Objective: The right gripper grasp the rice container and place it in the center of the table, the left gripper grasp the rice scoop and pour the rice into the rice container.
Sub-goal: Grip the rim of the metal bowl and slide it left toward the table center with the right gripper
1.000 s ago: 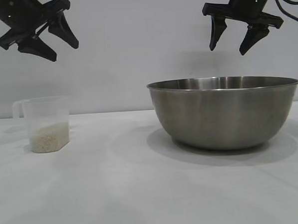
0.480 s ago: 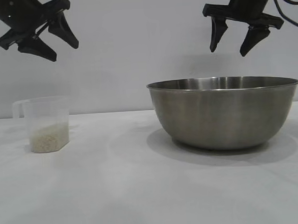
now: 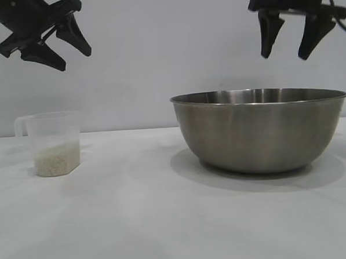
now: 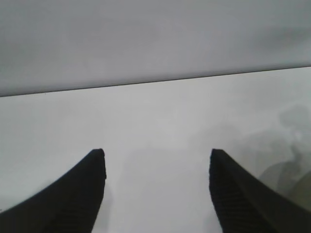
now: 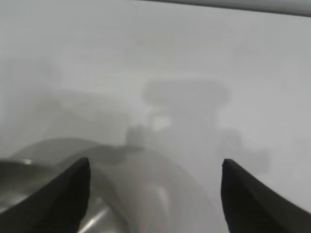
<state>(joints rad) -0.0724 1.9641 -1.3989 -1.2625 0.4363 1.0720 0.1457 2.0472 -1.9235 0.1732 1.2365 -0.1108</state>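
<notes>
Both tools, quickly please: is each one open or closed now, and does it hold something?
Left tool: open, holding nothing, high above the rice scoop.
Right tool: open, holding nothing, above the rice container.

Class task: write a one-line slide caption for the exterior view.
Both open grippers, left gripper and right gripper, hang above the table: rice scoop holding rice at left, rice container at right.

Soft even light, faint shadows on the table (image 3: pixel 166 222), hazy wrist views.
</notes>
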